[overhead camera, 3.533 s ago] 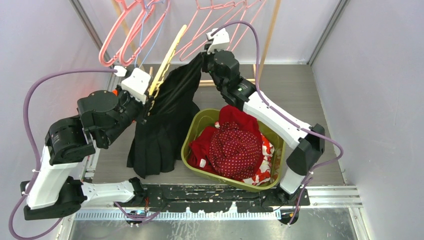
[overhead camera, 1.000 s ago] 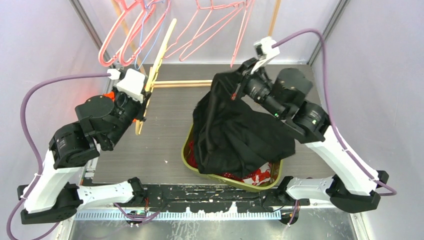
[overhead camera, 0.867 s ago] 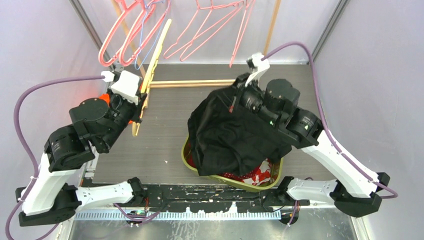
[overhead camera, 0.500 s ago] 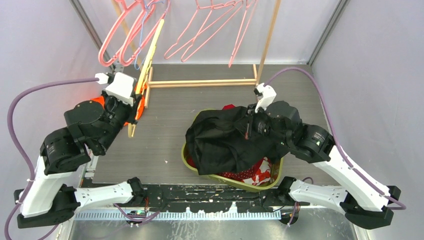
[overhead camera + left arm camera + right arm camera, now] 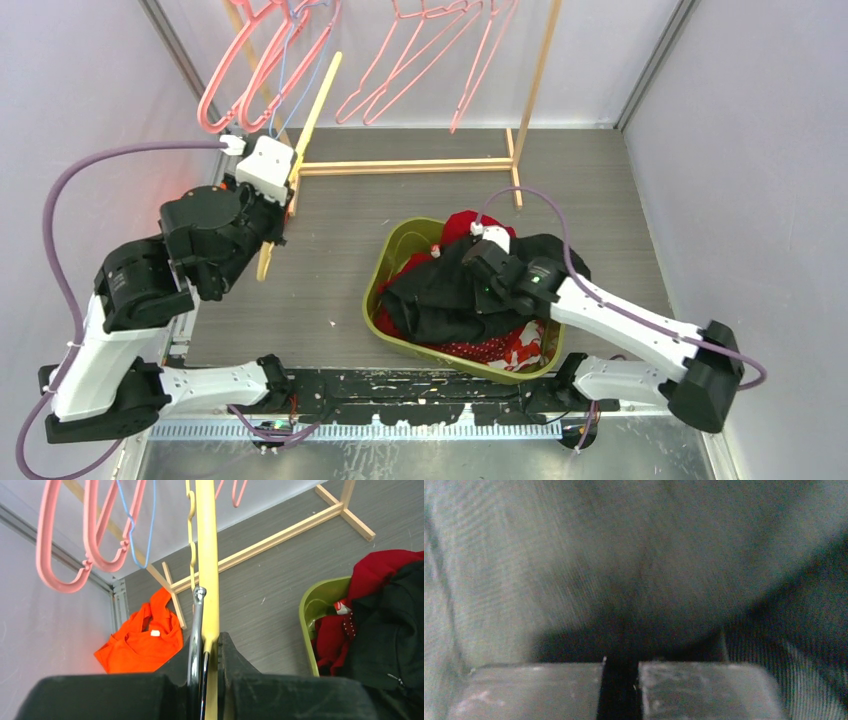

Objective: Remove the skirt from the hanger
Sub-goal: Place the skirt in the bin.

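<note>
The black skirt lies bunched in the green basket, off the hanger. My right gripper is pressed down into it and shut on the skirt. In the right wrist view dark cloth fills the frame and a fold runs between the closed fingers of that gripper. My left gripper is shut on the yellow hanger, held tilted at the rack's left end. The left wrist view shows the left gripper clamping the hanger together with its metal part, with the skirt at the far right.
Red garments lie under the skirt in the basket. Pink hangers hang from the wooden rack at the back. An orange garment lies on the floor by the left wall.
The right arm has pulled the skirt off the hanger, swung it right and lowered it into the basket. The left arm keeps the bare hanger near the rack, shifting slightly.
</note>
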